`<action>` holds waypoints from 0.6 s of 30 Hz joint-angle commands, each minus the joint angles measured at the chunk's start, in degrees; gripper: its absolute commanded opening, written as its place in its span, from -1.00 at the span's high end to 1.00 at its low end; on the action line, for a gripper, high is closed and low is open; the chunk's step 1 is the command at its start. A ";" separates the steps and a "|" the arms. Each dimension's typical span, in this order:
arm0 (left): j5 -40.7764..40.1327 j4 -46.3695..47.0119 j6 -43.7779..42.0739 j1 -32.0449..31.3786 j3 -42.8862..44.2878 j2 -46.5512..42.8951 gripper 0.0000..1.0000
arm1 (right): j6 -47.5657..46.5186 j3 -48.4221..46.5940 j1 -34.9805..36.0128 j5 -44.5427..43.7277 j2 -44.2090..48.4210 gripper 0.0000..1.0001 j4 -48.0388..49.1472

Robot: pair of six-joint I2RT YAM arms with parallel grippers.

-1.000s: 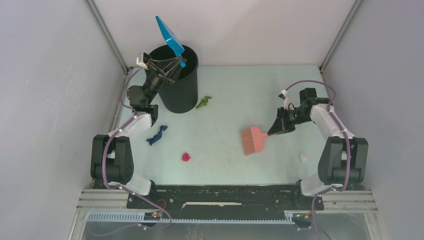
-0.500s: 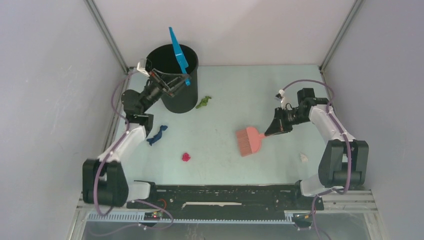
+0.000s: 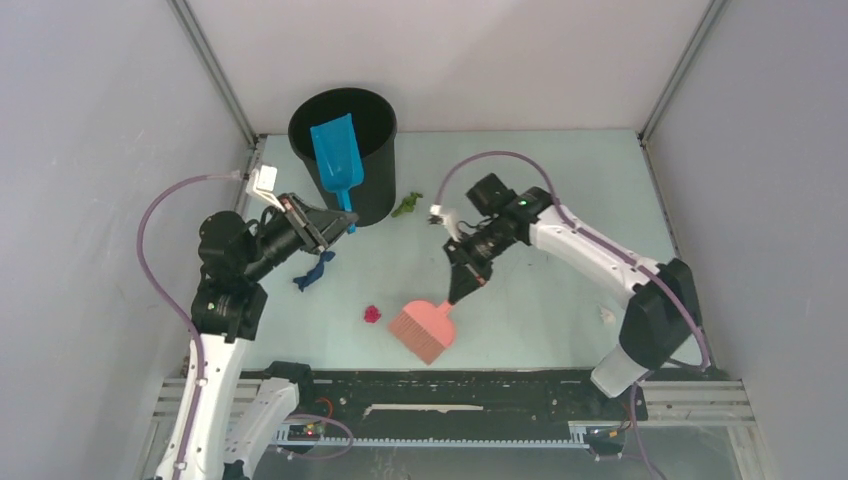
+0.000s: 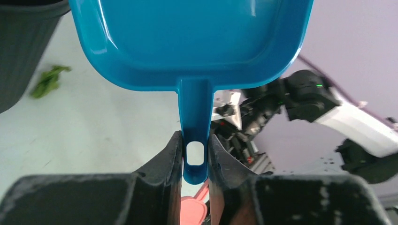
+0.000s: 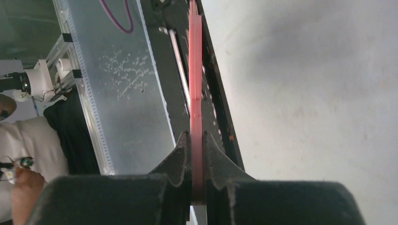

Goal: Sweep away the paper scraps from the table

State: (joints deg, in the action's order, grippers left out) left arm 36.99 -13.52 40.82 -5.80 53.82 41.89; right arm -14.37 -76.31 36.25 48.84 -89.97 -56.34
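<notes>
My left gripper [image 3: 336,222] is shut on the handle of the blue dustpan [image 3: 335,155], whose pan is held up in front of the black bin, open face to the camera. In the left wrist view the fingers [image 4: 171,157] pinch the handle of the dustpan [image 4: 192,37]. My right gripper [image 3: 462,287] is shut on the handle of the pink brush [image 3: 424,331], bristles near the front edge; the handle [image 5: 195,93] shows edge-on. Paper scraps lie on the table [image 3: 560,190]: green [image 3: 406,205], dark blue [image 3: 313,270], magenta [image 3: 372,314].
A black bin [image 3: 376,190] stands at the back left corner. A small white scrap [image 3: 607,315] lies at the right near the front. The black front rail [image 3: 450,385] edges the table. The green scrap [image 4: 48,79] and right arm [image 4: 305,91] show in the left wrist view.
My left arm has drawn back and turned the dustpan from edge-on above the bin to face up. My right arm has swung the brush left and toward the front edge.
</notes>
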 commanded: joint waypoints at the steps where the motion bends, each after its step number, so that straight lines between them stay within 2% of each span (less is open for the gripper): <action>1: -9.86 -13.56 -7.97 0.31 -0.56 -3.77 0.99 | 4.98 -12.17 7.33 -1.57 -6.11 1.00 2.67; 3: -13.44 -14.51 -8.36 0.33 -1.27 -6.36 0.98 | 10.60 -17.53 10.18 -1.97 -9.57 1.00 6.92; 5: -16.70 -14.95 -8.07 0.35 -1.79 -8.80 1.00 | 18.67 -19.93 12.16 -1.11 -12.02 1.00 15.19; 14: -20.48 -18.00 -6.72 0.35 -1.67 -16.10 1.00 | 55.36 -16.80 15.52 -1.32 -20.65 1.00 56.71; 18: -20.65 -19.34 -6.74 0.33 -1.36 -17.23 1.00 | 69.32 -19.28 15.80 -4.59 -26.96 1.00 65.06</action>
State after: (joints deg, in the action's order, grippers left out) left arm 18.11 -31.40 35.38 -5.80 51.05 25.43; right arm 34.76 -93.30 51.83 46.61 -111.98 -7.88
